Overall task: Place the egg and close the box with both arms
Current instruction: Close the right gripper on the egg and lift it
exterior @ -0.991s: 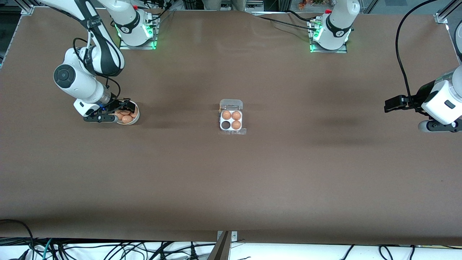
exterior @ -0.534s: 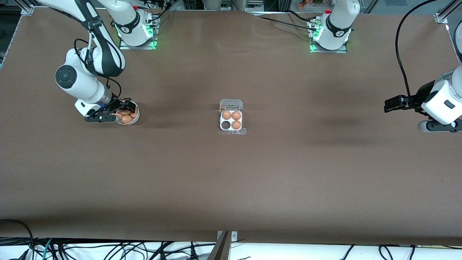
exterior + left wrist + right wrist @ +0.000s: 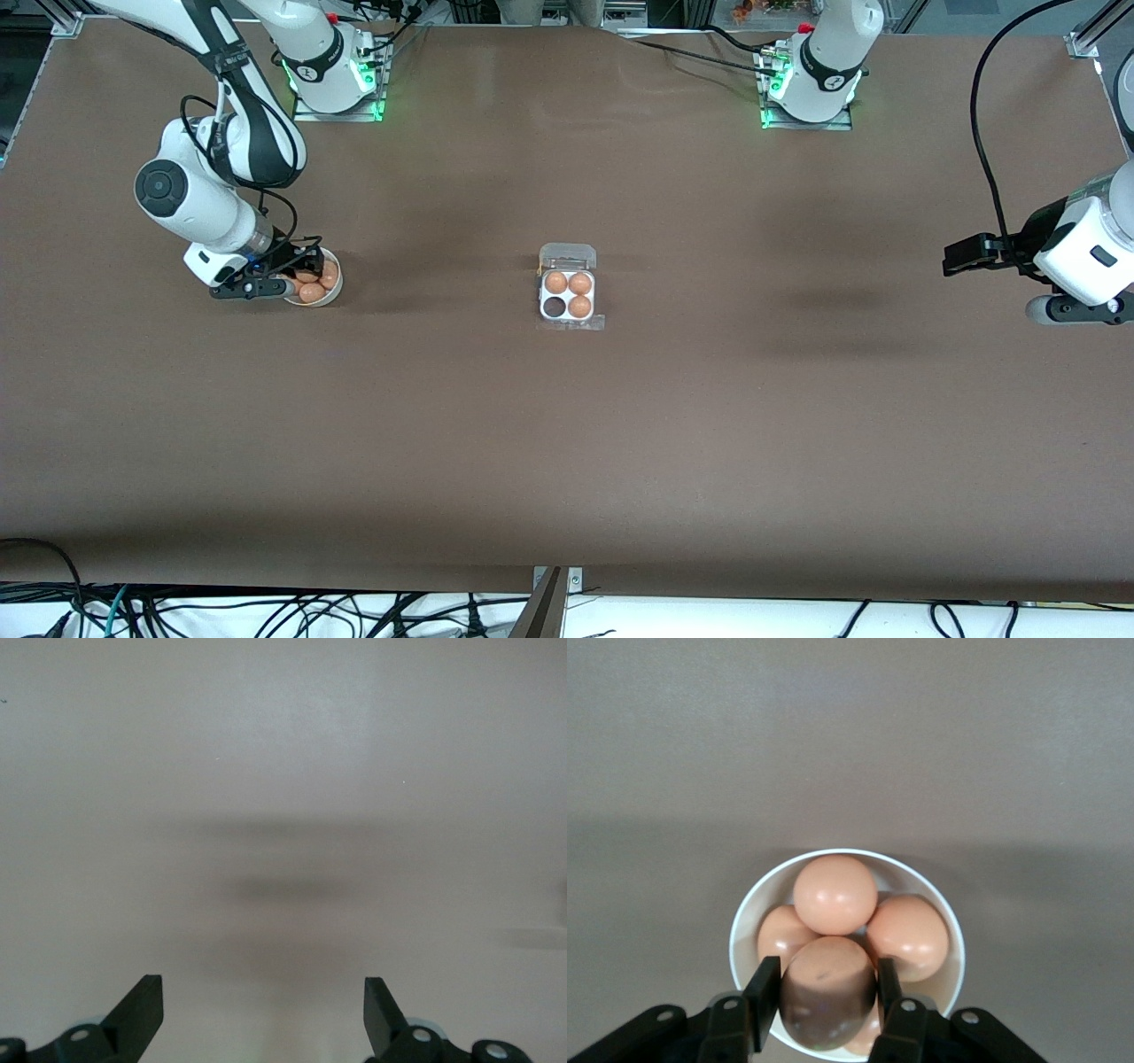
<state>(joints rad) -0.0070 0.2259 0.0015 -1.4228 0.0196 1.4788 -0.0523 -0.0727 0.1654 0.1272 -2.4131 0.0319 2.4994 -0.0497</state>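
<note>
My right gripper (image 3: pixel 288 278) is over the round white bowl (image 3: pixel 335 285) and is closing on an egg (image 3: pixel 827 989) that still sits among the other eggs (image 3: pixel 834 893) in the bowl (image 3: pixel 744 920). The box (image 3: pixel 567 296) sits mid-table with its clear lid (image 3: pixel 568 257) open on the side toward the robot bases. Three of its cells hold eggs (image 3: pixel 579 307); one cell (image 3: pixel 555 307) is dark and empty. My left gripper (image 3: pixel 263 1014) is open and empty, high above the left arm's end of the table, and that arm (image 3: pixel 1076 248) waits.
The brown table (image 3: pixel 567 443) stretches wide around the box. Cables and a metal bracket (image 3: pixel 551 602) lie along the edge nearest the camera. The arm bases (image 3: pixel 811 80) stand at the table's edge farthest from the camera.
My right gripper has come down slightly over the bowl and is closing on an egg. The left arm has not moved.
</note>
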